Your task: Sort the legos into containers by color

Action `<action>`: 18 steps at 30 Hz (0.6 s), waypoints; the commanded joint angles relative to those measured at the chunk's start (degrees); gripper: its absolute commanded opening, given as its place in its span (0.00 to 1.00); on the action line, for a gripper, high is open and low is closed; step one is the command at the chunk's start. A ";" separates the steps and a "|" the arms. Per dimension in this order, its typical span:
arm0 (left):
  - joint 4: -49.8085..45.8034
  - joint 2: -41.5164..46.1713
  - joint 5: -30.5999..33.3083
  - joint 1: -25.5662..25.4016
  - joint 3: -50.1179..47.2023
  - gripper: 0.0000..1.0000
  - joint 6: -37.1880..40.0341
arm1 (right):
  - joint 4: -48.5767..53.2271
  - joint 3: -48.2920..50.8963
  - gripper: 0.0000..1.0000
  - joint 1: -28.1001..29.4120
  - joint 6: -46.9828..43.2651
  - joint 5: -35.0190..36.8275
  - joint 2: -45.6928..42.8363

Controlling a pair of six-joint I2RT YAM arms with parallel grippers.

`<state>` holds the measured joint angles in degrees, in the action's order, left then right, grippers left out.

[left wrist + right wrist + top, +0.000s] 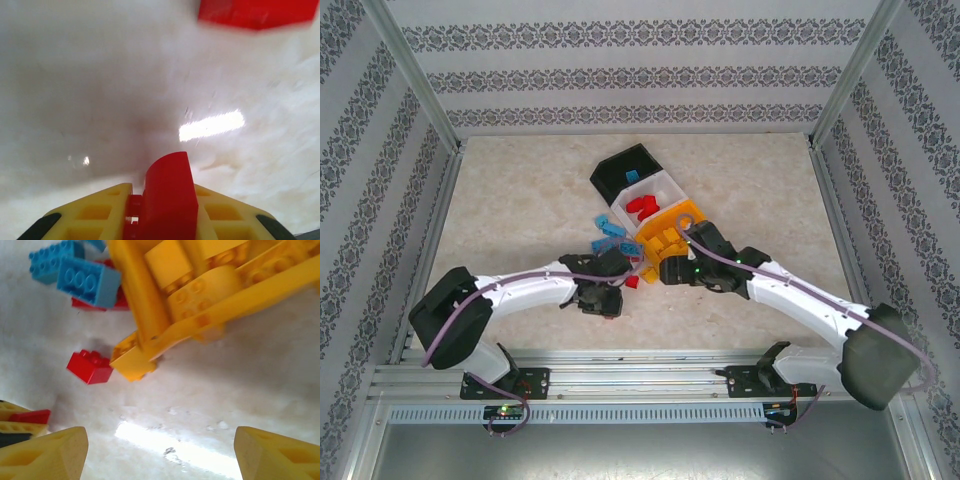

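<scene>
left gripper (167, 202) pinching a red lego (167, 192) low over the table (90, 90), near its middle. lift clear of the loose bricks, then drop it into the white bin (670, 185) with the reds. right gripper (160, 455) spread beside the orange bin (135, 290).

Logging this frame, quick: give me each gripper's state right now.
Left gripper: shut on a small red plastic brick.
Right gripper: open, nothing between its fingers.
</scene>
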<state>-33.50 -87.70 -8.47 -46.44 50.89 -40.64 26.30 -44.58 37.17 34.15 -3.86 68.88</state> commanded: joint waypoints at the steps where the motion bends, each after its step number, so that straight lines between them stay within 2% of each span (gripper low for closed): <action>1: -0.12 2.45 -2.42 5.24 5.39 0.27 4.97 | 1.08 1.85 0.77 -3.37 -1.29 0.65 -3.86; 4: -1.52 -0.08 -4.00 9.54 13.62 0.28 8.36 | 0.37 3.40 0.77 -5.45 -1.18 -0.46 -5.50; 7: -3.02 -6.36 -4.04 12.61 24.30 0.28 11.73 | 0.09 3.21 0.77 -5.31 -1.61 -2.45 -4.40; 15: -7.57 -30.66 -2.60 17.26 54.66 0.28 17.95 | 1.73 2.45 0.77 -1.19 -2.03 -1.81 -3.33; 18: -8.86 -37.97 -2.53 18.28 62.54 0.31 18.41 | 2.17 2.91 0.77 0.27 -1.24 -1.20 -3.84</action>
<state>-37.04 -121.12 -11.73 -29.19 108.36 -25.58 27.00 -42.06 36.27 32.84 -5.58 65.82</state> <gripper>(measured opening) 0.305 0.769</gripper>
